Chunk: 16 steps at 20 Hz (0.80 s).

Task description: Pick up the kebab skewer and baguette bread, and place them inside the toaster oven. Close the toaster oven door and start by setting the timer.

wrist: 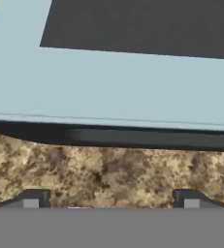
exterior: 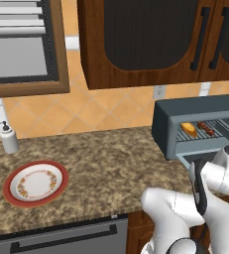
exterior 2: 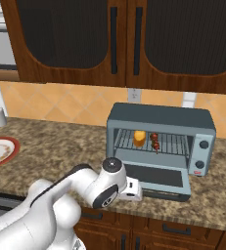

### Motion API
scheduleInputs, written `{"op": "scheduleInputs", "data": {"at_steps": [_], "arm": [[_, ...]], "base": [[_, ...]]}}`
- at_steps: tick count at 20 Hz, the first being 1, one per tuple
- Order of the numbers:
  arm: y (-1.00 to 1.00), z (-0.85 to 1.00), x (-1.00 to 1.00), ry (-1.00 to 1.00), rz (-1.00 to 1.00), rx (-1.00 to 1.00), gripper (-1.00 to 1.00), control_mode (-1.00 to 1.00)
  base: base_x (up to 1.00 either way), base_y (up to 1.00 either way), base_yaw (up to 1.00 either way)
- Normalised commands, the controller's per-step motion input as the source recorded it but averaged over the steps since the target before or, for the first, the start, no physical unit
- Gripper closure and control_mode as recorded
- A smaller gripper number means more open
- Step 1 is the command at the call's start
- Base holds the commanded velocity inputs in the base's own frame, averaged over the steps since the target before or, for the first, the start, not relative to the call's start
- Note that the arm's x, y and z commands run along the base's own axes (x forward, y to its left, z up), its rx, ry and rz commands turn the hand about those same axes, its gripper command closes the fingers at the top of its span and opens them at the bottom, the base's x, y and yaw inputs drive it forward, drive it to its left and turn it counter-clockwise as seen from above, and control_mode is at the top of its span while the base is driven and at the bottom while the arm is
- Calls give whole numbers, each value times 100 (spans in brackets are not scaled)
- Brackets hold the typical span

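Observation:
The toaster oven (exterior 2: 161, 117) stands on the counter with its door (exterior 2: 156, 177) dropped flat open. On the wire rack inside lie the golden baguette bread (exterior 2: 140, 138) and, just to its right, the dark kebab skewer (exterior 2: 155, 141); both also show in the left base view, baguette bread (exterior: 189, 129) and kebab skewer (exterior: 206, 130). My gripper (exterior 2: 135, 190) hangs low at the door's front left edge. In the hand view my gripper (wrist: 111, 199) is open with nothing between its tips, facing the door's dark front edge (wrist: 113, 137) just above the counter.
A red-rimmed plate (exterior: 35, 182) lies on the counter at the left, a soap dispenser (exterior: 8, 137) behind it. Two knobs (exterior 2: 202, 145) sit on the oven's right panel. Dark wood wall cabinets (exterior 2: 129, 39) hang above. Speckled counter (exterior: 111, 163) stretches between plate and oven.

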Motion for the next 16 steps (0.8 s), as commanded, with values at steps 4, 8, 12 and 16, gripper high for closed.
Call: {"op": "scheduleInputs", "data": {"at_steps": [4, 8, 12, 16], "arm": [[0, -14, 15, -1, -15, 5, -100, -100], [-8, -29, 11, -4, -18, 4, -100, -100], [-6, -38, 3, -9, -11, 1, -100, -100], [-3, -8, 36, -17, -6, 0, -100, -100]], "base": [[0, 0, 0], [0, 0, 0], [0, 0, 0], [0, 0, 0]]}}
